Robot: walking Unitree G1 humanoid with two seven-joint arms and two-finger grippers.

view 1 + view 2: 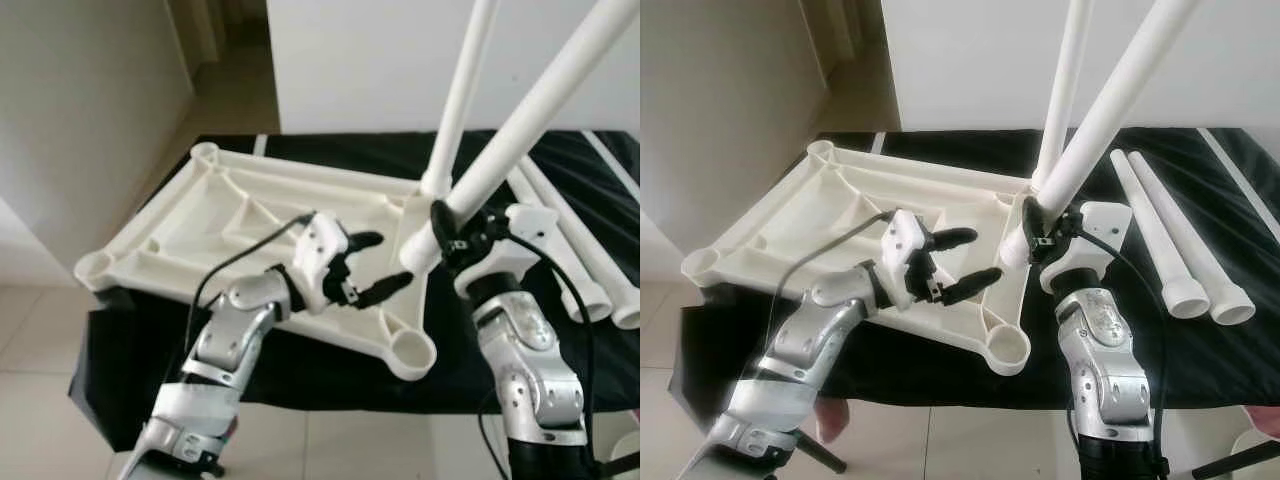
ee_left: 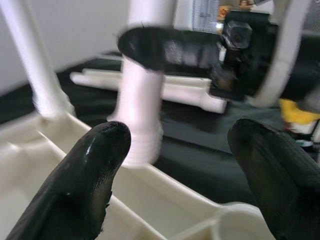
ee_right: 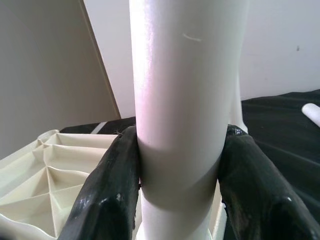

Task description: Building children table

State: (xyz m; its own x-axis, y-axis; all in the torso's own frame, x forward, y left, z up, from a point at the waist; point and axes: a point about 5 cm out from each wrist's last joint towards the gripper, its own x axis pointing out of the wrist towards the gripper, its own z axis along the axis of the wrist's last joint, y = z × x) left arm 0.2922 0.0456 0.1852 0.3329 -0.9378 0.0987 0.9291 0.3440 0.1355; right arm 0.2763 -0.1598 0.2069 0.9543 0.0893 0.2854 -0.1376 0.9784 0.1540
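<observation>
Head cam: cream tabletop [image 1: 215, 215] lies upside down on black cloth [image 1: 330, 375], mid-frame. One leg [image 1: 460, 95] stands in the far corner socket. Right gripper [image 1: 450, 232] clamps a second, tilted leg [image 1: 530, 110] near its base, center-right. Left gripper [image 1: 375, 265] hangs over the tabletop, fingers spread, holding nothing. Spare legs [image 1: 1170, 240] lie at right.

L wrist: both fingertips [image 2: 95, 165] apart, leg base ahead.

R wrist: fingers [image 3: 107, 190] pinch the leg.
</observation>
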